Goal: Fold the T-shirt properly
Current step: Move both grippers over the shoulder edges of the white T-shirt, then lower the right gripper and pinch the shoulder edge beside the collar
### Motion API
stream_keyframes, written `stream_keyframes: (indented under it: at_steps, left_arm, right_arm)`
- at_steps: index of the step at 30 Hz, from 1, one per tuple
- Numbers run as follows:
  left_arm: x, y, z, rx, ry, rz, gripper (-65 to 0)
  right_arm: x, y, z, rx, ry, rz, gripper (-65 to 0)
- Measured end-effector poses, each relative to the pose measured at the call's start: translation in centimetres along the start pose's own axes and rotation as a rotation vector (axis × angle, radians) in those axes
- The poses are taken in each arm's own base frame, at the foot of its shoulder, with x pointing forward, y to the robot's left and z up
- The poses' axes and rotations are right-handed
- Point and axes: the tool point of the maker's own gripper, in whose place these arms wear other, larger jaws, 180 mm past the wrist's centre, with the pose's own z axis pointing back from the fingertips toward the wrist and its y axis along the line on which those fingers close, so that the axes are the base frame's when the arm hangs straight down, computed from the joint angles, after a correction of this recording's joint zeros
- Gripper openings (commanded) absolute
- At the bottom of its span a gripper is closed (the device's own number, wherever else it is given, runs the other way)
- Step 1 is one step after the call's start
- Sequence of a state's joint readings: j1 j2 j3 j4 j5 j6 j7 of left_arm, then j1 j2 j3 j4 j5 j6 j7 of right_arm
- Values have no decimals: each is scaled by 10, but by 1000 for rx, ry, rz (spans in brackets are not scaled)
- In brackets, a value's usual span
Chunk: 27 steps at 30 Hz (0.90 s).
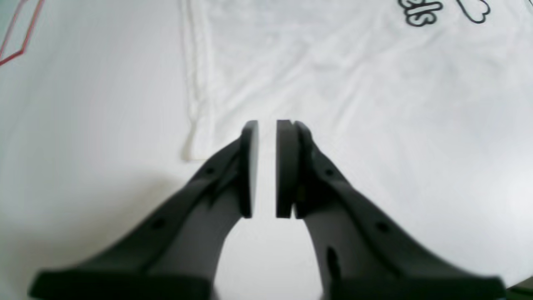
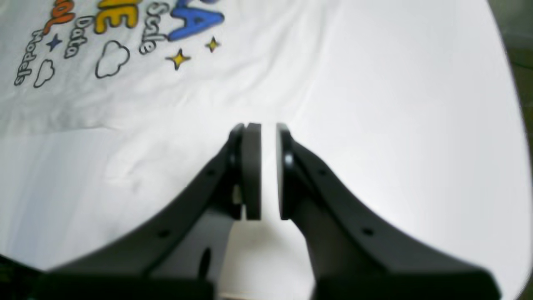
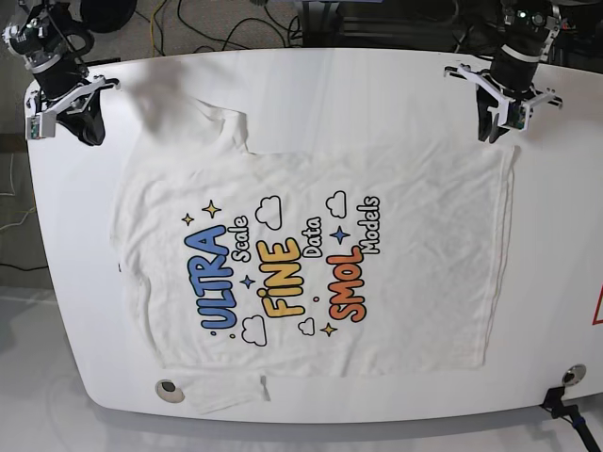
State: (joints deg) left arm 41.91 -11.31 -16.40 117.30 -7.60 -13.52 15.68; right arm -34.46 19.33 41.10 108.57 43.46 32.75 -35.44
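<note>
Both black pincers grip nothing, jaws a narrow slit apart: the left pincer hovers over the hem corner of the large white cotton T-shirt, the right pincer over bare white desk. The shirt lies flat, reading "ULTRA Scale FINE Data SMOL Models".

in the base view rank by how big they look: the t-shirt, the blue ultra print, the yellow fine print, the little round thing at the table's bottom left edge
1. T-shirt
2. ULTRA print
3. FINE print, only slightly smaller than ULTRA
4. Round thing
</note>
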Motion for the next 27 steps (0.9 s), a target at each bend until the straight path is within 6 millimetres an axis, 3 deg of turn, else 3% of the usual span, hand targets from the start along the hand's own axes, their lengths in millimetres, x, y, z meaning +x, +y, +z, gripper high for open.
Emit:
stream_keyframes:
  at_steps: [2, 9, 14, 16, 21, 25, 27]
  left_arm:
    - [0, -1, 0, -2, 1, 5, -547]
    - [-11, -2, 0, -5, 39, 12, -521]
    - [-16, -4, 1, -14, 50, 25, -510]
    - [-21, -3, 1, -16, 69, 32, -484]
    - [-2, 0, -12, -16, 7, 38, -437]
    - [10, 2, -17, -14, -33, 48, -426]
    - [13, 2, -18, -21, -46, 69, -420]
  right_arm:
    - [7, -3, -2, 8, 18, 25, -568]
    - [-6, -12, -3, 19, 155, 107, -549]
    - [-12, -24, -1, -28, 216, 196, -499]
    - [-17, -27, -1, -34, 243, 194, -516]
    - [1, -34, -6, -72, 164, 223, -513]
    - [14, -59, -9, -227, 132, 263, -459]
    - [11, -62, -16, -266, 127, 241, -443]
